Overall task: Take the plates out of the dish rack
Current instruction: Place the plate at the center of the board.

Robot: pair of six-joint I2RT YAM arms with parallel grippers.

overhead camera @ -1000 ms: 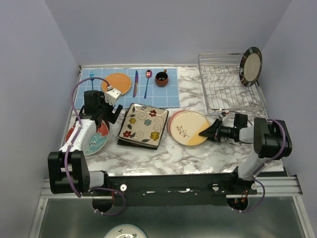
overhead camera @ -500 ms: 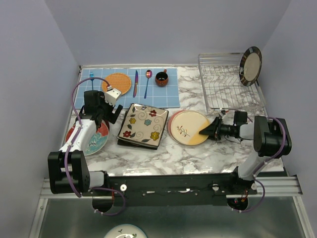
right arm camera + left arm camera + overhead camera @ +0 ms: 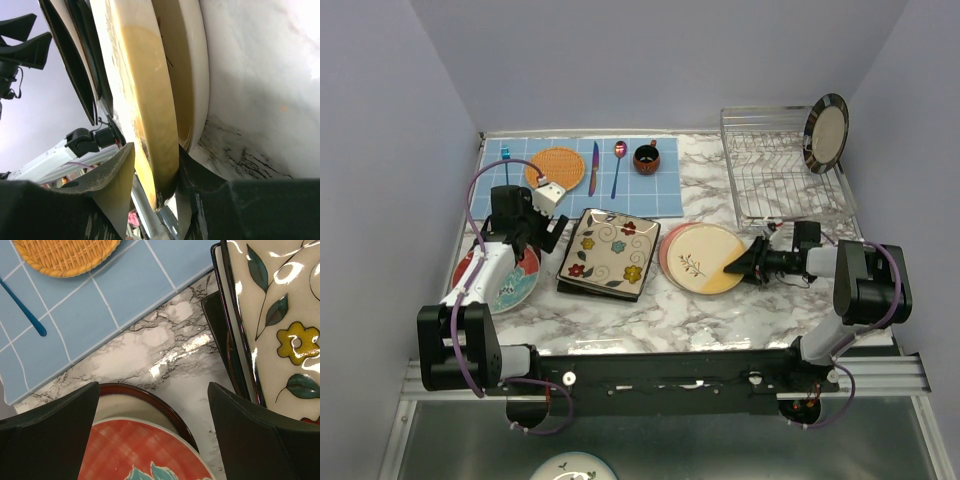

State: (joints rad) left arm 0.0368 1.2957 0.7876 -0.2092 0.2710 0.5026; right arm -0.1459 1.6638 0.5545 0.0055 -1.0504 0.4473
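Top: the rack [image 3: 775, 175] is sitting in the worktop's [image 3: 720, 312] far right corner, one plate [image 3: 826, 133] standing at its right end.
Left wrist: the left gripper [image 3: 152, 390] is hanging wide open, empty, over a red plate [image 3: 145, 447].
Right wrist: the right gripper [image 3: 155, 165] is straddling the cream plate's [image 3: 150, 120] rim; I cannot tell whether it is pinching.

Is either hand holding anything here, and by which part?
Left hand is open and empty. Right hand straddles the right rim of the cream plate; whether it grips cannot be told.
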